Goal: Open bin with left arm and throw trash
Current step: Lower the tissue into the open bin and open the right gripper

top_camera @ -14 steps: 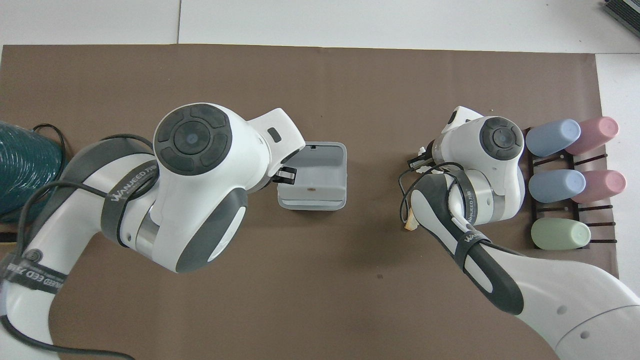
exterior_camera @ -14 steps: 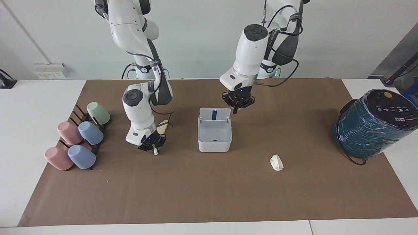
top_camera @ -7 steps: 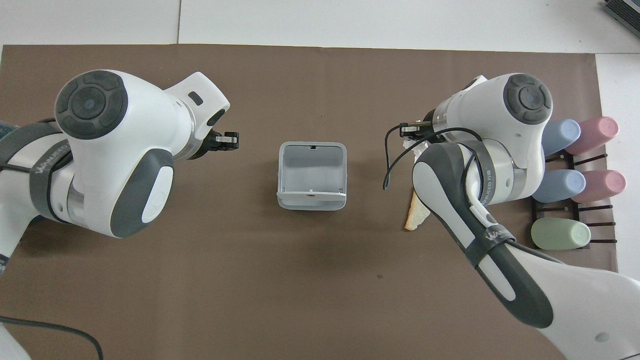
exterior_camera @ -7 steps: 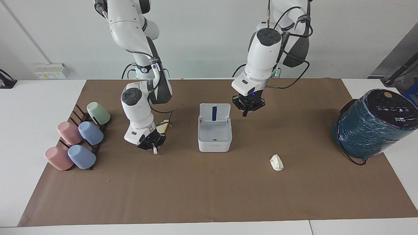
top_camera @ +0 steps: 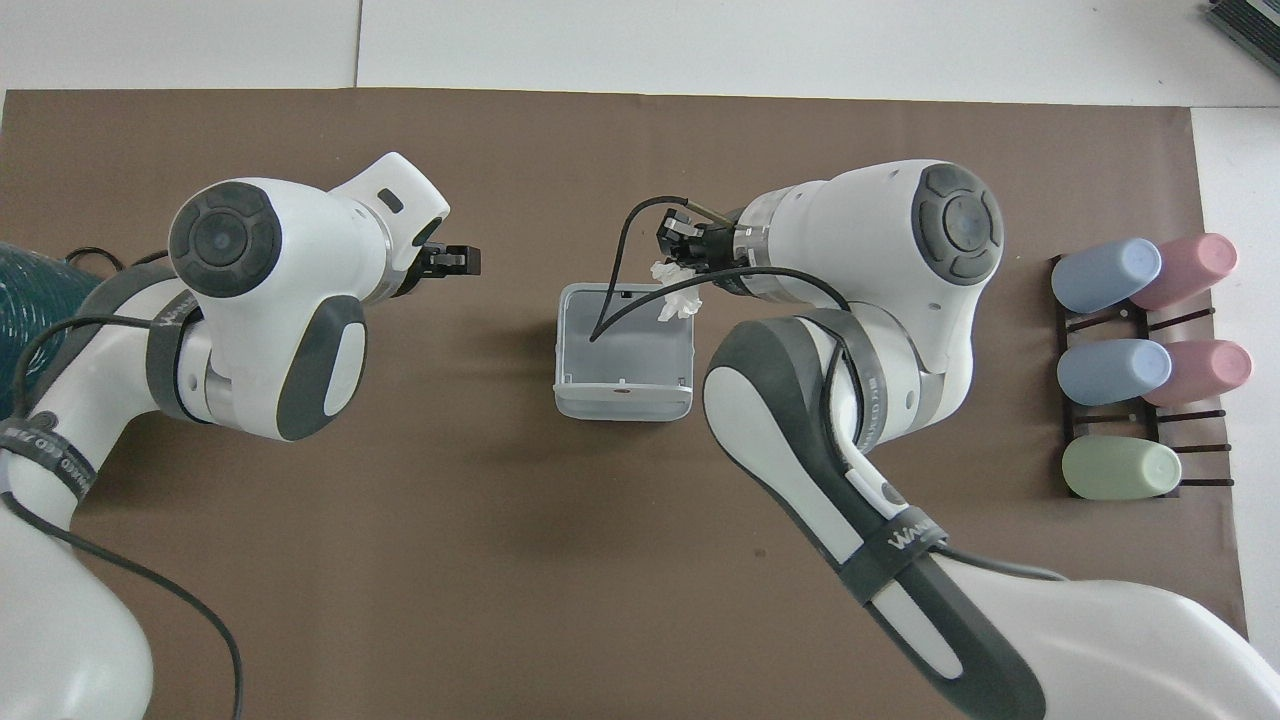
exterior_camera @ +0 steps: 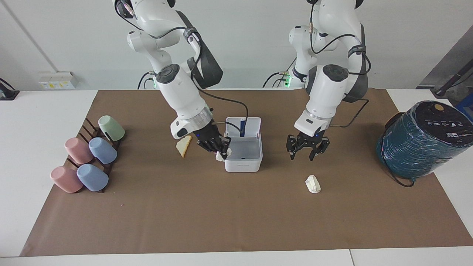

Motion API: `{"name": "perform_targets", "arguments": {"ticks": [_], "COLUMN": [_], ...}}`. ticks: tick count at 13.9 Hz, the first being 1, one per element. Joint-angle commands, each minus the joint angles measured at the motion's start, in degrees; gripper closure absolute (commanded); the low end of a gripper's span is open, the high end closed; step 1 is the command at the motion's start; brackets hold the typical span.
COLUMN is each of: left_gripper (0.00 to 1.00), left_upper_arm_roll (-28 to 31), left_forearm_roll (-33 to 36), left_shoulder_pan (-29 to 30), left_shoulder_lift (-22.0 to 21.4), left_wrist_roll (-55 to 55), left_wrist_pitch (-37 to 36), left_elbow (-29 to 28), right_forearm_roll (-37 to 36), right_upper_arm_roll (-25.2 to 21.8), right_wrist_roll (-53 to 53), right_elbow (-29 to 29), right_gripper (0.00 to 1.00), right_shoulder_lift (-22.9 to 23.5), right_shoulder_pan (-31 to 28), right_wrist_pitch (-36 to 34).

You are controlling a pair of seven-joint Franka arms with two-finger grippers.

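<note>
The right gripper (exterior_camera: 221, 147), which a second ago hung low near the bread wedge (exterior_camera: 183, 145) with the white tissue wad (exterior_camera: 220, 156) pinched in it, has swung across and now holds that wad — jaws still clamped on it — at the rim corner of the bin (exterior_camera: 243, 161) toward the right arm's end of the table. The left gripper (exterior_camera: 308, 148) has left the raised lid (exterior_camera: 244, 127) and moved to hover over the mat above the cream paper wad (exterior_camera: 312, 184), its jaws now spread apart. The bin stands open mid-table, so the opening step looks done — the first piece seems ready to drop, the wedge and cream wad still waiting on the mat.
</note>
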Motion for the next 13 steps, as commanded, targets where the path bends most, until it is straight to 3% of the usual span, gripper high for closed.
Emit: {"name": "perform_targets", "arguments": {"ticks": [1, 2, 3, 6, 7, 8, 9, 13], "left_gripper": [0.20, 0.17, 0.15, 0.13, 0.13, 0.13, 0.13, 0.15], "left_upper_arm_roll": [-0.4, -0.4, -0.3, -0.4, -0.3, -0.3, -0.3, -0.3], "left_forearm_roll": [1.5, 1.7, 1.7, 4.3, 4.7, 4.7, 4.9, 6.9], "left_shoulder_pan": [2.2, 2.3, 2.4, 3.5, 3.5, 3.6, 3.7, 5.3], "left_shoulder_lift": [5.4, 6.6, 7.8, 9.2, 9.5, 9.7, 10.0, 10.8], "left_wrist_roll": [3.0, 3.0, 3.1, 3.2, 3.2, 3.2, 3.2, 3.2], "left_wrist_pitch": [5.3, 7.4, 8.7, 9.5, 9.6, 9.6, 9.5, 9.8], "left_elbow": [1.0, 0.9, 1.0, 1.2, 1.2, 1.2, 1.1, 1.2], "right_forearm_roll": [1.6, 1.6, 1.6, 1.5, 1.5, 1.5, 1.4, 0.7], "right_upper_arm_roll": [0.3, 0.3, 0.3, 0.3, 0.3, 0.3, 0.3, 0.2], "right_wrist_roll": [1.6, 1.7, 1.7, 1.7, 1.6, 1.5, 1.5, 1.5], "right_elbow": [-0.6, -0.8, -1.6, -3.5, -3.5, -3.3, -3.2, -2.6], "right_gripper": [1.00, 0.96, 0.83, 0.33, 0.25, 0.05, 0.00, 0.00], "right_shoulder_lift": [1.1, 1.4, 1.2, 0.5, 0.5, 0.5, 0.6, -1.0], "right_shoulder_pan": [3.2, 3.7, 3.8, 4.1, 4.0, 4.0, 4.0, 4.0], "right_wrist_pitch": [1.5, 2.3, 2.6, 2.5, 2.4, 2.5, 2.4, 1.9]}}
